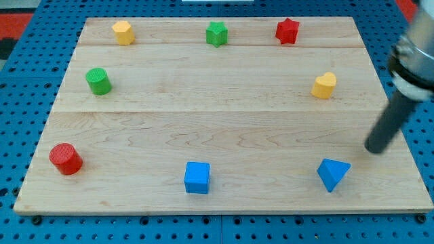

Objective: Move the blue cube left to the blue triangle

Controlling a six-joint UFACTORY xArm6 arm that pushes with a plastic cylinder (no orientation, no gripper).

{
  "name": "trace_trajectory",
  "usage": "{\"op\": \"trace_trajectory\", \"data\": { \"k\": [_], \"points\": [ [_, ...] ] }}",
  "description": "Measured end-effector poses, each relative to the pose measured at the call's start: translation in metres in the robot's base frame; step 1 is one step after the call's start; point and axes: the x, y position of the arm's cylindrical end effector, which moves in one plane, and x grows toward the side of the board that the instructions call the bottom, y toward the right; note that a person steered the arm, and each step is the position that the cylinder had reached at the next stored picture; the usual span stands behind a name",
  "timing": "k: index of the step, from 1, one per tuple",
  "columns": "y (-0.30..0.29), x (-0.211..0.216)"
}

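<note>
Nearest the view's bottom edge of the desk (224,122), the blue cube (197,177) sits a little left of centre, a small bright-blue block with a lighter top face and darker sides, squarely upright on the wood. Along the same bottom row, well apart to the view's right, lies the blue triangle (332,174), a wedge with one corner pointing down toward the edge. At the far left of that row stands the red cylinder (66,158).

My tip (375,148) rests at the view's right, just above and right of the blue triangle, clear of it and far from the blue cube. There are no jaws to tell of; the arm ends in the plain rod.

Farther up, a green cylinder (99,81) is at the left and a yellow heart (324,85) at the right. Along the top sit a yellow hexagon (123,32), a green star (216,33) and a red star (287,30).
</note>
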Motion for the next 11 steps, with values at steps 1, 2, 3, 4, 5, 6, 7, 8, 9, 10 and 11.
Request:
{"op": "trace_trajectory", "data": {
  "k": [1,2,3,4,5,6,7,8,9,10,11],
  "points": [
    [-0.066,0.028],
    [-0.166,0.010],
    [-0.156,0.003],
    [-0.124,0.042],
    [-0.166,0.069],
    [-0.242,0.069],
    [-0.280,0.063],
    [-0.272,0.028],
    [-0.239,0.048],
    [-0.180,0.060],
    [-0.165,0.028]
  ]
}}
